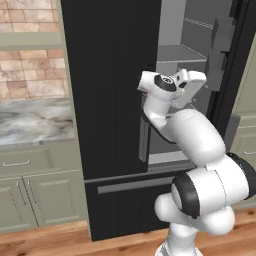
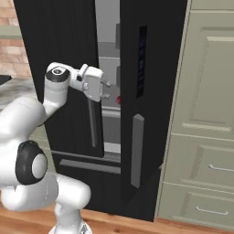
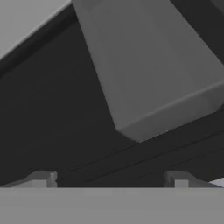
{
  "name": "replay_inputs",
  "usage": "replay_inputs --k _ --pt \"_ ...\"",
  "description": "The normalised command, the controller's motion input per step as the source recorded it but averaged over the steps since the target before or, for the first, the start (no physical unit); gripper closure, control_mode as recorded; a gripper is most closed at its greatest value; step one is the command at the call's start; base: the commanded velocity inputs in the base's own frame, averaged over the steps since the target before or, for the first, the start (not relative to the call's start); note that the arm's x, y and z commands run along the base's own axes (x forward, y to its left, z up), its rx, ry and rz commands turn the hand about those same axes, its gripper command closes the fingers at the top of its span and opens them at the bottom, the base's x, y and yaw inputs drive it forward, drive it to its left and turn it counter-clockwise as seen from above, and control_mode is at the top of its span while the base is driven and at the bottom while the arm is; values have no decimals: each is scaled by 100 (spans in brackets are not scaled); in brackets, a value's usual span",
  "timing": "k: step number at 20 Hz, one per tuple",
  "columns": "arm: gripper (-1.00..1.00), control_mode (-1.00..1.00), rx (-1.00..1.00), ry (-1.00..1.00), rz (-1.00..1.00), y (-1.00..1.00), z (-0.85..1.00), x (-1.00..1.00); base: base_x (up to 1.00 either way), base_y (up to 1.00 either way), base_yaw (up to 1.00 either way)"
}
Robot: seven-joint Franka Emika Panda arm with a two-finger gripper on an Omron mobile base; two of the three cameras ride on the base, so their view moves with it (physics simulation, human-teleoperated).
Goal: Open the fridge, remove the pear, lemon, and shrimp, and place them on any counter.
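The black fridge (image 1: 110,90) has its left door shut and its right door (image 2: 151,91) swung open, showing grey shelves (image 1: 180,52). My gripper (image 2: 109,90) hangs at the opening between the two doors, at mid height. In the hand view the gripper (image 3: 111,179) is open, its fingertips (image 3: 43,178) wide apart with nothing between them, facing a grey box-shaped bin (image 3: 153,74). A small dark-red spot, the pear (image 2: 119,99), peeks out just right of the gripper. The lemon and the shrimp are hidden.
The marble counter (image 1: 35,120) lies left of the fridge over pale green cabinets (image 1: 30,190). Door bins (image 1: 220,65) line the open door. Tall pale cabinets with drawers (image 2: 205,137) stand right of the fridge. The left door's grey handle (image 2: 93,123) hangs below the hand.
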Motion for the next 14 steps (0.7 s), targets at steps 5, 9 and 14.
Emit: replay_inputs --k 5,9,14 --pt "-100 -100 -9 4 -6 26 2 39 0 0 0" --pt "-100 -100 -2 13 -7 1 20 57 0 0 0" --pt "-100 -100 0 18 -5 -19 20 41 0 0 0"
